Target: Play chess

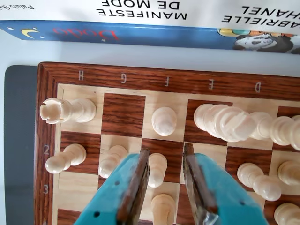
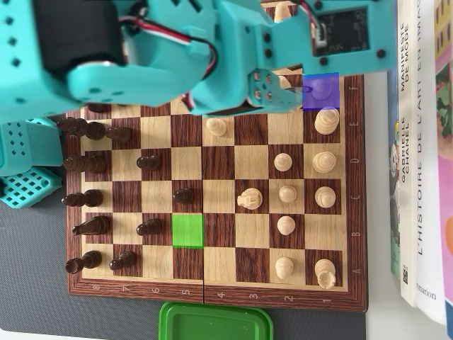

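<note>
In the wrist view the pincer (image 1: 165, 161) hangs over the board (image 1: 164, 77) with its two teal jaws parted narrowly. Between the jaws stand a cream pawn near the tips and a cream knight deeper inside. The left jaw seems to touch the pawn; I cannot tell if the jaws press it. Just ahead of the tips stands a cream piece (image 1: 164, 121) on the F file. Far left of the pincer is a rook (image 1: 63, 110), and to the right a group of tall cream pieces (image 1: 234, 123). Beyond the board lies a book (image 1: 140, 35).

In the overhead view the arm (image 2: 233, 57) covers the top of the board (image 2: 212, 297). Dark pieces (image 2: 88, 225) stand at its left, and a green lid (image 2: 215, 322) lies below.
</note>
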You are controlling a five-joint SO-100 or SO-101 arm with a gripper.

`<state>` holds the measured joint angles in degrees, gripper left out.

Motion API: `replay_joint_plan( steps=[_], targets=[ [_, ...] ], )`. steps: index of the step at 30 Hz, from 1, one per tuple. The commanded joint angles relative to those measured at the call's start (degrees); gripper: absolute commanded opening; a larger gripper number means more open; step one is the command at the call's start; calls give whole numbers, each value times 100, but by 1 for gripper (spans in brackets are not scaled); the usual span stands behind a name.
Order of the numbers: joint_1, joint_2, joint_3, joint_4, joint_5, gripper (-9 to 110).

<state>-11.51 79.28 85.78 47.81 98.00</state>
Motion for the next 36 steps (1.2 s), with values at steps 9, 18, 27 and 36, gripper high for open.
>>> replay_joint_plan(
  steps=[9, 18, 27, 36],
  targets=[
    [44, -123, -492, -18, -149, 13],
    [9, -132, -492, -70, -158, 17],
    [-9, -606, -940, -18, -158, 17],
    [-26, -650, -984, -9, -167, 17]
  ],
)
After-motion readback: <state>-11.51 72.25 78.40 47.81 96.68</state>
